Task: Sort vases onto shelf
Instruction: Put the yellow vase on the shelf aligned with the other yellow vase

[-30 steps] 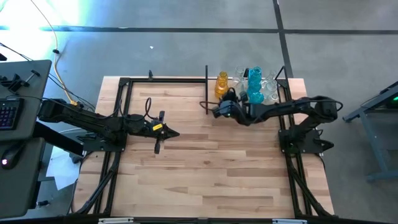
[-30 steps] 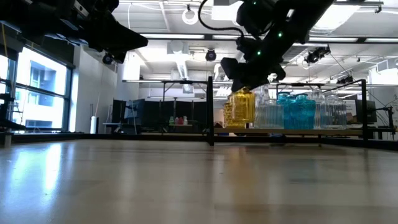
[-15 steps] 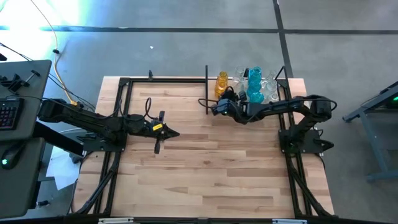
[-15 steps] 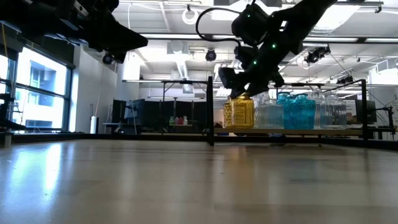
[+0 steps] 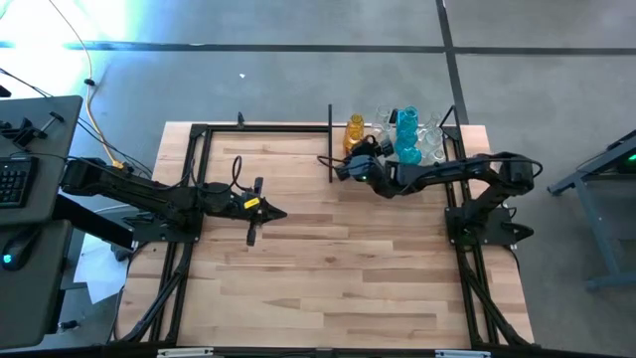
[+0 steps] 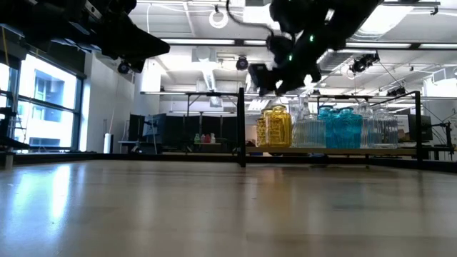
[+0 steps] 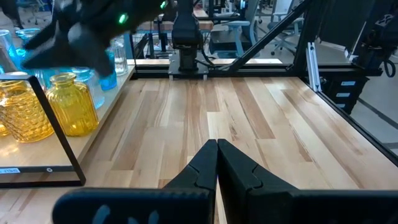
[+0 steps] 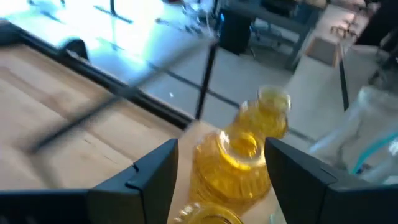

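Note:
The shelf stands at the table's far right edge. Amber vases, teal vases and clear vases stand on it in a tight group, resting on their bases. My right gripper hovers open above the front amber vase. In the right wrist view its fingers stand apart on either side of that vase without touching it. My left gripper waits shut over the table's left half, fingers together.
The shelf's black end post rises just left of the amber vases, close to my right gripper. Black frame rails run along the table's left, right and far edges. The bare wooden tabletop stretches between the arms and toward the near edge.
My right gripper has risen from the level of the front amber vase's neck to just above it, and has shifted slightly toward the table's far edge. The amber vase has stayed standing on the shelf. My left arm has kept still.

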Tool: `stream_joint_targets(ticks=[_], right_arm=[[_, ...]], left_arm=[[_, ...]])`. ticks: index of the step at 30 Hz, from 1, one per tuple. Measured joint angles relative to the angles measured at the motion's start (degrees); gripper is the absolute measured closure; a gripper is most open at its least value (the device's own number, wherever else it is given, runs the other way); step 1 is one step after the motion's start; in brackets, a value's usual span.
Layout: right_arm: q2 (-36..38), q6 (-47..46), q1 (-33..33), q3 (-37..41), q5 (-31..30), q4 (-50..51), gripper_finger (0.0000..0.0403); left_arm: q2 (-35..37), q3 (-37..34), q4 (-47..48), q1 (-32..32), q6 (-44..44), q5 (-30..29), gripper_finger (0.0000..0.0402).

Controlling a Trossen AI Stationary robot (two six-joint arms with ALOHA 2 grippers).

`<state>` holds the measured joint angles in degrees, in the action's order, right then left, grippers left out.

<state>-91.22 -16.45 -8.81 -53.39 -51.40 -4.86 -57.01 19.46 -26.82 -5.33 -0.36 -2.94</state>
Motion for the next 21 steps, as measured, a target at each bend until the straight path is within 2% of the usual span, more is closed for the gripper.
stream_joint_targets(ticks=[3, 5, 11, 14, 17, 21], right_arm=[[3.34, 2.82, 3.11, -0.28, -1.08, 0.58, 0.0186], [5.71, 3.39, 5.33, -0.30, -1.40, 4.50, 0.0199], [11.16, -4.14, 11.83, -0.11, -3.49, 20.70, 0.0282], [10.65, -8.55, 13.13, -0.09, -2.87, 26.39, 0.0339], [7.88, -9.05, 13.22, -0.08, -1.12, 28.14, 0.0391], [3.33, -9.65, 12.22, -0.08, -0.25, 27.74, 0.0384]], left_arm=[[0.01, -0.02, -0.01, -0.02, 0.00, 0.00, 0.0401], [0.00, -0.02, 0.06, -0.02, 0.02, 0.01, 0.0401], [0.00, -0.02, -0.09, 0.00, 0.00, 0.00, 0.0401], [0.01, -0.02, -0.06, -0.01, 0.02, 0.00, 0.0401], [0.00, -0.01, 0.01, -0.01, 0.00, 0.00, 0.0401], [0.00, -0.02, 0.04, -0.01, -0.45, 0.00, 0.0401]])
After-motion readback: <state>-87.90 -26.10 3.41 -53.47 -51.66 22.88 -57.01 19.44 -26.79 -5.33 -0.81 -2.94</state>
